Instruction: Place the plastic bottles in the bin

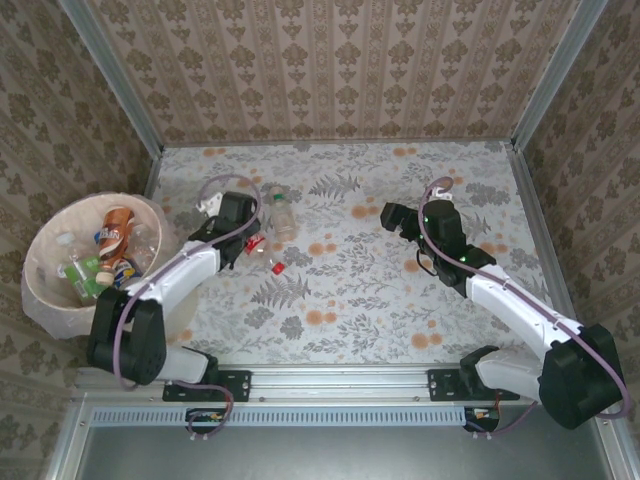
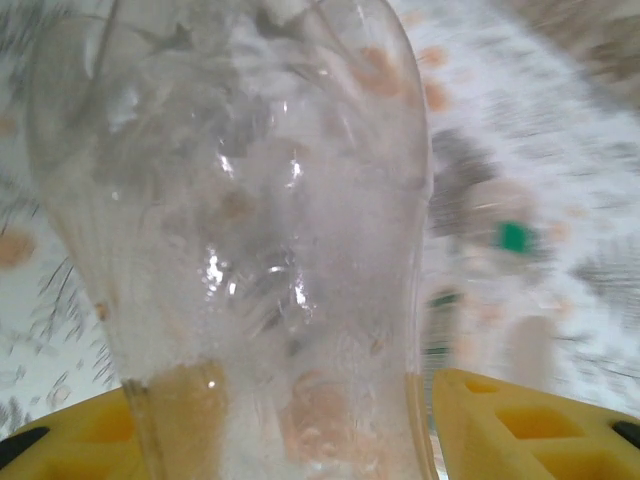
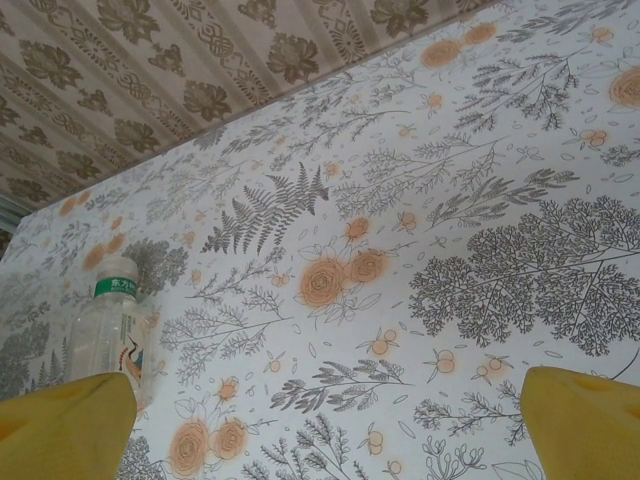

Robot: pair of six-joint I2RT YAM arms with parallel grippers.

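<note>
The left arm (image 1: pixel 185 272) and right arm (image 1: pixel 515 303) wear white shells over black joints, each with a lilac cable (image 1: pixel 250 222). The left hand (image 2: pixel 290 425) and right hand (image 3: pixel 330 425) carry blocky yellow fingers (image 3: pixel 585 415).

I'm working in a robot test booth dressed up like a home. Patterned wallpaper (image 1: pixel 330 70) covers three walls and a flowered tablecloth (image 1: pixel 350 300) covers the table. Bare metal corner posts (image 1: pixel 111 75) frame it, and the left arm (image 1: pixel 185 270) and right arm (image 1: pixel 510 300) are bolted to a metal rail (image 1: pixel 340 378).
</note>
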